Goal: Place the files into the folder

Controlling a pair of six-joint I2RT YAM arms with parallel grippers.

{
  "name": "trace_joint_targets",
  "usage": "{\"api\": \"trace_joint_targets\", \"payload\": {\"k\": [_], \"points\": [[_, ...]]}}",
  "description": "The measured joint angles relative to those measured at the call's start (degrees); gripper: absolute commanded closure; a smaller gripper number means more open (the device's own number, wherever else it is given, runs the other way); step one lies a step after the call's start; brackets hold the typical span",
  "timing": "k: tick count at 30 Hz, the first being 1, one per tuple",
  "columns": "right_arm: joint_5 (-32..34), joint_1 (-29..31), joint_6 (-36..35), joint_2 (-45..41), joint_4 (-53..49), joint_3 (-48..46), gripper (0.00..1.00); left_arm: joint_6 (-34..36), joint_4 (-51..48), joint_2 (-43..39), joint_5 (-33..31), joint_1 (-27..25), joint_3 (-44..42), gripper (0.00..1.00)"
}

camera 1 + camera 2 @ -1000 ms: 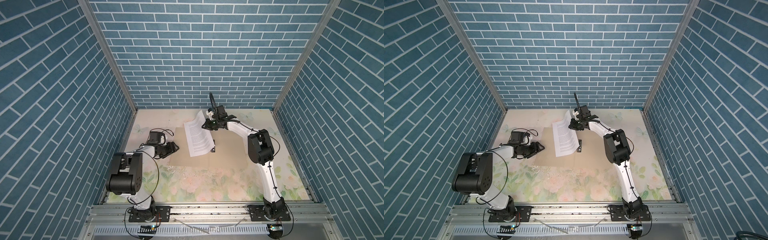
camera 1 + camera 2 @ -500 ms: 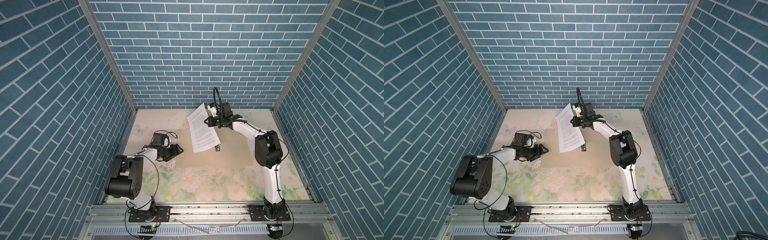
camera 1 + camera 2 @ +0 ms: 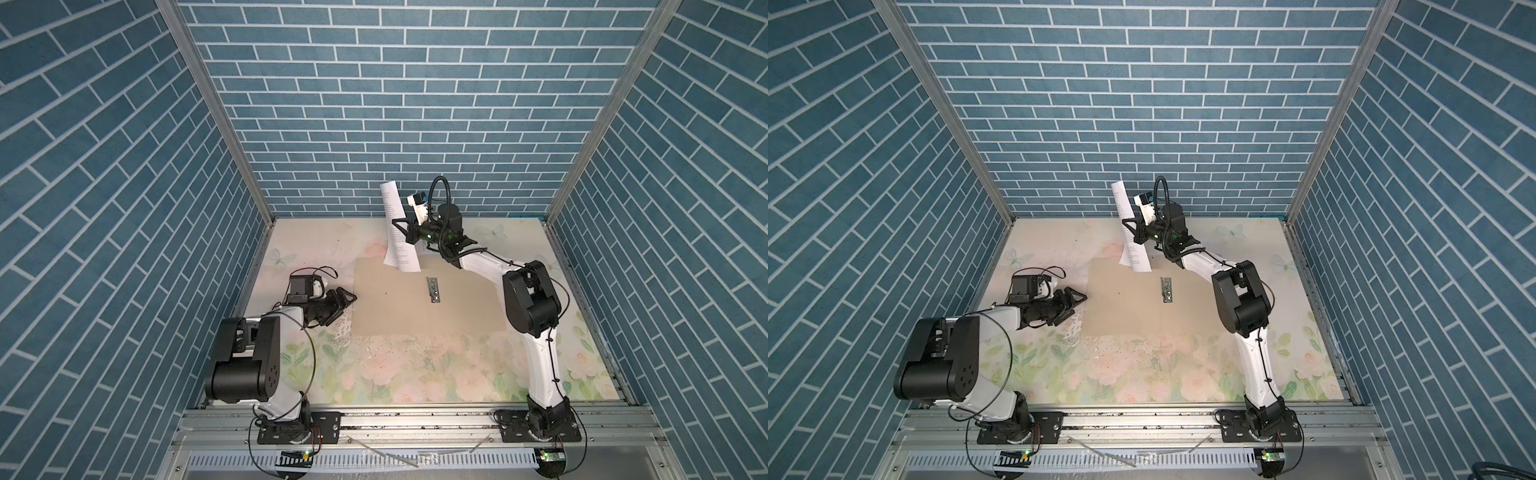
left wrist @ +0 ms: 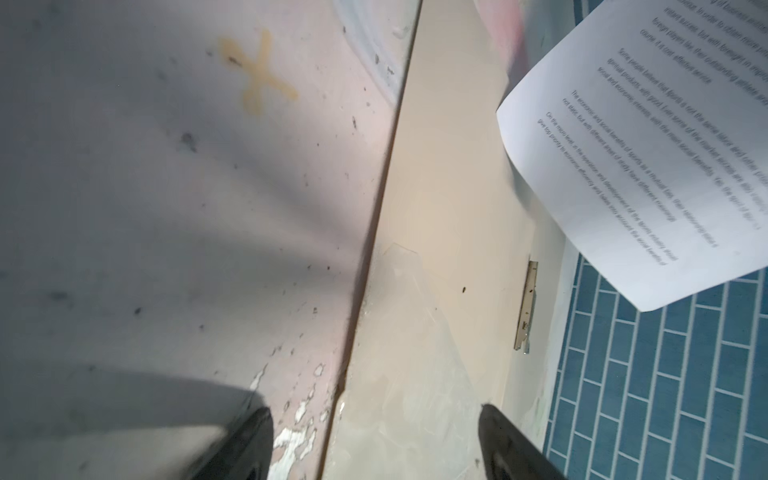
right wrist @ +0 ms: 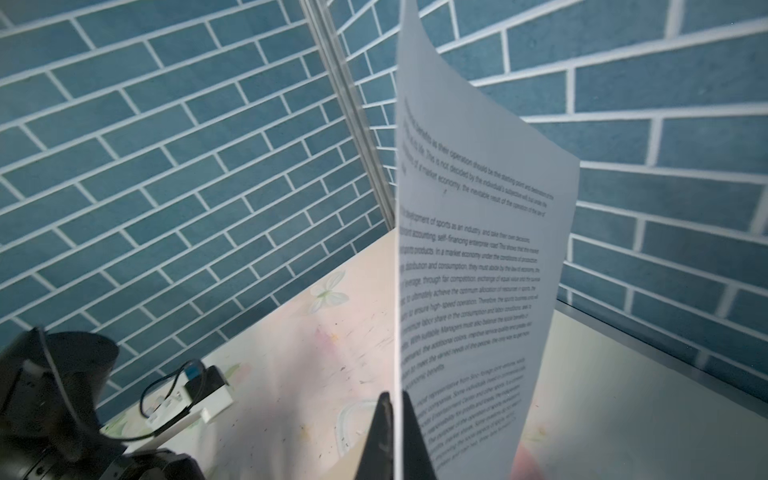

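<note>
Lying open and flat on the worn floral tabletop (image 3: 415,374) is one thin tan card folder (image 3: 395,307), a plain rectangle with one slim metal fastener (image 3: 433,289) near its middle. My right gripper (image 3: 402,227) is clamped on the edge of one white text sheet (image 3: 400,257), which curls upright above the folder's 12 o'clock edge. My left gripper (image 3: 348,296) is spread wide and holds nothing, sitting at the folder's 9 o'clock edge. I count two grippers and one sheet in sight.
</note>
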Motion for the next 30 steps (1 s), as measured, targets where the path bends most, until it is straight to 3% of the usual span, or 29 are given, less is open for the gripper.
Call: {"api": "trace_joint_targets", "payload": {"k": [7, 14, 21, 30], "points": [[-7.39, 0.04, 0.96, 2.47, 4.57, -0.09, 1.00, -1.31, 4.46, 3.08, 4.17, 0.07, 0.33, 0.24], [-10.23, -0.13, 6.45, 2.64, 11.67, -1.75, 1.00, -1.60, 5.11, 3.85, 5.44, 0.07, 0.46, 0.25], [-9.01, -0.83, 8.26, 2.62, 11.69, -4.07, 1.00, -1.79, 6.71, 5.01, 6.80, 0.17, 0.55, 0.26], [-2.93, -1.92, 8.96, 2.23, 3.89, -4.92, 1.00, -2.36, 9.51, 6.62, 8.22, 0.17, 0.55, 0.27]]}}
